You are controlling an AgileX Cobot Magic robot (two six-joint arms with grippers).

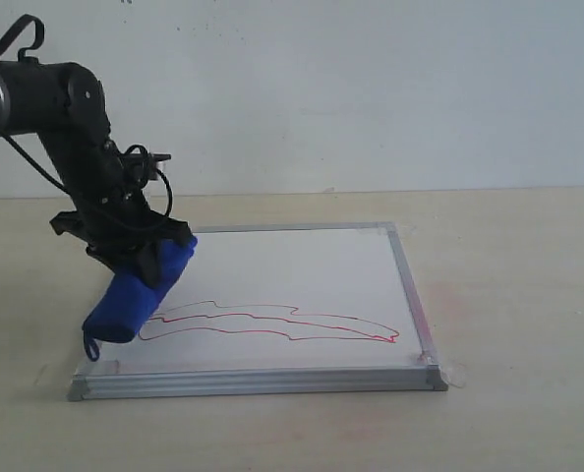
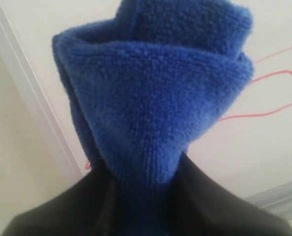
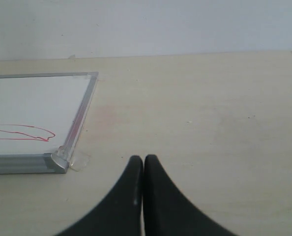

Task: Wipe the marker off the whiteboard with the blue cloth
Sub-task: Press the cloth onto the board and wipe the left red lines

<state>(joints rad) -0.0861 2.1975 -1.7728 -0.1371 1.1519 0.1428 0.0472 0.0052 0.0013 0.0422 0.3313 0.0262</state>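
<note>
The whiteboard lies flat on the table, silver-framed. The marker runs as thin red and dark wavy lines across its near half. My left gripper is shut on the blue cloth, a rolled bundle hanging tilted over the board's near left part, its lower end at the left tip of the drawing. In the left wrist view the blue cloth fills the middle, with red marker lines beside it. My right gripper is shut and empty over bare table, off the board's near right corner.
A pale wall stands behind the tan table. Clear tape tabs stick out at the board's corners. A faint pink stain marks the table beside the board's right frame.
</note>
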